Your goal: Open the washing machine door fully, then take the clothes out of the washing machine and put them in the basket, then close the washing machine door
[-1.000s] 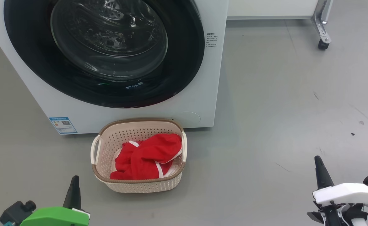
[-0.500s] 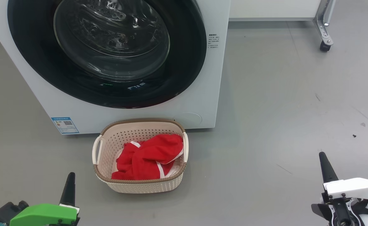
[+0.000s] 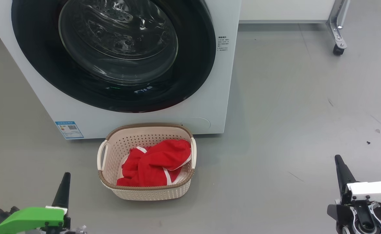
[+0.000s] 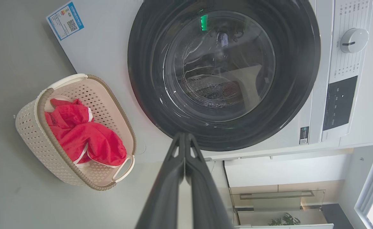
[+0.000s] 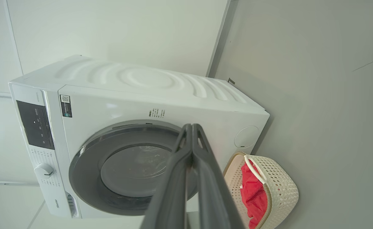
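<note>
- Grey floor [image 3: 291, 97] spreads across the head view, with the washing machine [image 3: 224, 81] standing at the top and a wheeled frame leg [image 3: 336, 42] at the far right.
- Its door [image 3: 197, 65] lies flat against the white front with the black rim showing all round, so I judge it shut. Through the glass the steel drum looks bare, with no red cloth visible.
- The basket [image 3: 146, 193] sits on the floor just in front of the machine, near a blue label [image 3: 69, 129]. The clothes [image 3: 154, 162] lie heaped inside it, red with white trim.
- Judged from this, all three steps look done: the clothes are out, they are in the basket, and the door is shut. The pictures show nothing left to do, though part of the drum is hidden behind reflections.
- The left fingers [image 3: 63, 191] rise at the lower left and the right fingers [image 3: 341, 172] at the lower right. Each pair reads as one dark spike, well apart from the basket and the machine, touching nothing.
- In the left wrist view, the left fingers [image 4: 169, 184] press together along their length with the tips meeting and nothing between them. Beyond them are the closed door, a dial [image 4: 353, 40] on the control strip, and the basket with the red heap off to one side.
- In the right wrist view, the right fingers [image 5: 177, 178] are likewise closed on nothing. Past them the door sits flush in the machine's front, and the basket of clothes stands beside the machine's lower corner.
</note>
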